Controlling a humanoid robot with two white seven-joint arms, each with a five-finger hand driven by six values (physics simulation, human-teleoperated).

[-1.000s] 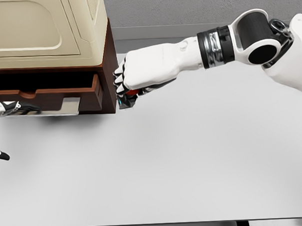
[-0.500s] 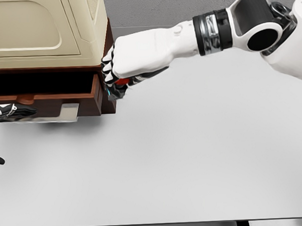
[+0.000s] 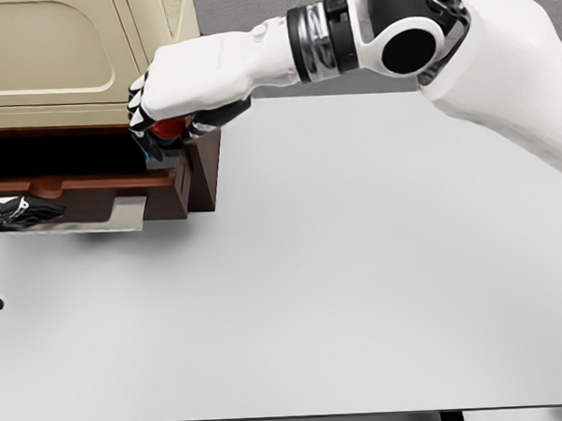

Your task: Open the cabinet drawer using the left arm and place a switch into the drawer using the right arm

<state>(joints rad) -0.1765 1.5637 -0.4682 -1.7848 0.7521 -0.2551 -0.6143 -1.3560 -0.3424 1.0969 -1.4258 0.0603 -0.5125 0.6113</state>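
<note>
The right hand (image 3: 178, 94) is curled into a fist around the switch (image 3: 168, 131), of which only a red patch and a dark, teal-edged corner show beneath the white knuckles; the switch sits under the palm, pinned between the folded fingers (image 3: 138, 103) and the thumb side; hand and switch hang over the right end of the open drawer (image 3: 84, 186), just above its dark hollow; whether the switch touches the drawer wall cannot be told. The drawer is reddish-brown wood with a flat grey metal handle (image 3: 118, 213) along its front; above the drawer the cabinet (image 3: 78, 56) has a smooth cream door with a raised rounded panel; the left hand (image 3: 15, 211) lies at the drawer's front by the handle, mostly cut off, its grip unclear; below the drawer spreads the plain white matte table (image 3: 359, 282).
</note>
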